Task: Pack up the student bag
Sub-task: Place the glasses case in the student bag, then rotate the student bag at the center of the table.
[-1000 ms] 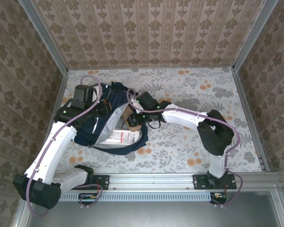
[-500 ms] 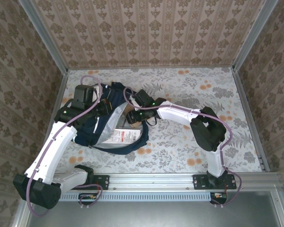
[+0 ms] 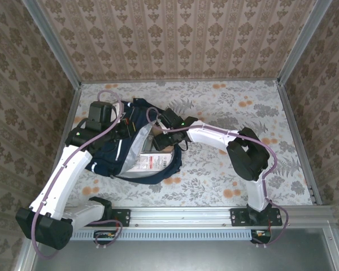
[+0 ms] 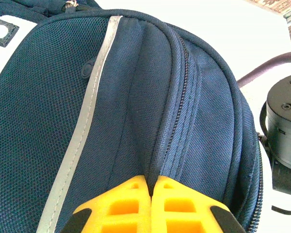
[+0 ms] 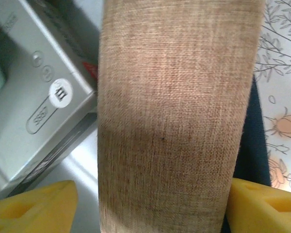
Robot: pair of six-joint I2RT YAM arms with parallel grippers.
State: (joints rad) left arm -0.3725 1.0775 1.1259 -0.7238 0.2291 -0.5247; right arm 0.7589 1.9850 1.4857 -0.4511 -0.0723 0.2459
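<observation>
Top external view: the student bag [image 3: 108, 161] lies on the left half of the flowered table [image 3: 231, 107], its mouth gaping toward the right so the pale grey lining shows. A pale box [image 3: 150, 162] with a red label lies in the opening; its print is too small to read. The left gripper [image 3: 127, 126] is over the middle of the bag, at the navy flap left of the opening, and the right gripper [image 3: 160, 142] reaches over the open mouth from the right, with a brown cloth-covered thing [image 3: 158, 135] beside it. Left wrist view: the yellow fingers of the left gripper [image 4: 150, 183] are pressed fully together on a fold of the navy fabric beside the zip [image 4: 177, 97], so the bag [image 4: 48, 97] is pinched there, with a white stripe [image 4: 87, 116] running up the panel to the left of the fold. Right wrist view: the right gripper [image 5: 150, 204] stands wide apart with the brown woven thing [image 5: 177, 116] upright between its pads. The left pad [image 5: 34, 206] is clear of it and the right pad [image 5: 266, 206] just beside it, so nothing is clamped. Behind and to the left lies a different, grey box [image 5: 34, 97], bearing a round white mark with a dark symbol and an oval outline whose characters are too blurred to read.
</observation>
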